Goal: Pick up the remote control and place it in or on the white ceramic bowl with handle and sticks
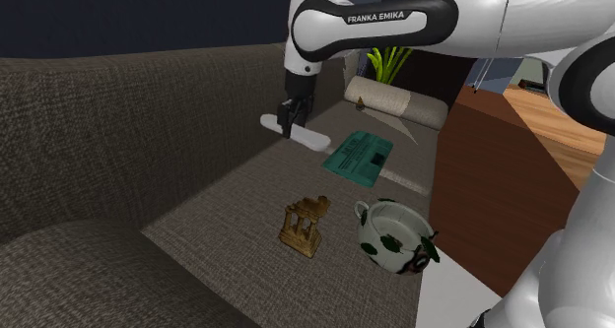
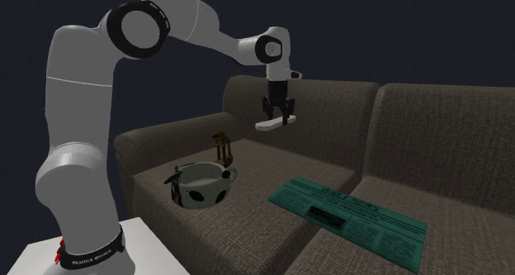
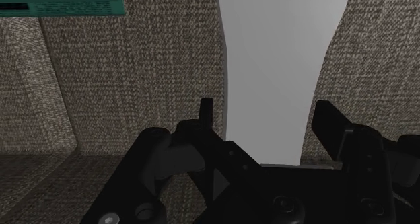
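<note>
Shoulder view: a white remote control point(image 1: 313, 141) is pinched by the black gripper point(image 1: 290, 129) above the sofa seat point(image 1: 227, 213), near its back edge. A spotted white bowl point(image 1: 380, 239) sits by the front edge.

Second exterior view: the remote control is seen clear of the seat.

Wrist view: its sides are clasped by both fingers point(image 3: 206, 116).

It is best carried level and released low over the bowl.
</note>
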You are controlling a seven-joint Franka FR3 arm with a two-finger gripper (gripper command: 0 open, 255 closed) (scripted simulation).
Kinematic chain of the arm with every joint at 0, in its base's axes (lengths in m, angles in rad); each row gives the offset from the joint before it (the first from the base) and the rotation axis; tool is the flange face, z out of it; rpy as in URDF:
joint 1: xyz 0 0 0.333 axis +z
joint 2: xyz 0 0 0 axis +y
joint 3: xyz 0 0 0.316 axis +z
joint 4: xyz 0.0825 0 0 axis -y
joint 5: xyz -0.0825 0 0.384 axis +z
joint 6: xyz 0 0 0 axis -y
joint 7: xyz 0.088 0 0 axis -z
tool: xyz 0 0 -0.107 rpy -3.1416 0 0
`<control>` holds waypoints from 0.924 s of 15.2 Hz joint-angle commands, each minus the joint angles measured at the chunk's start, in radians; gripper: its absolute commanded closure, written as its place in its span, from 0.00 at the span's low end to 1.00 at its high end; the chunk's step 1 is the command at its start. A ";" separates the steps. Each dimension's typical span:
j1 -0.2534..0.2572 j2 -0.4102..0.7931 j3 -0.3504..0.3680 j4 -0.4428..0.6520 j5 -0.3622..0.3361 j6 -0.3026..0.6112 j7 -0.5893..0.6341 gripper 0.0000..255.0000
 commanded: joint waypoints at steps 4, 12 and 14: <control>-0.014 -0.193 -0.003 -0.241 0.023 0.050 -0.019 1.00; -0.020 -0.518 -0.023 -0.591 0.057 0.078 -0.059 1.00; -0.020 -0.600 -0.029 -0.666 0.062 0.071 -0.069 1.00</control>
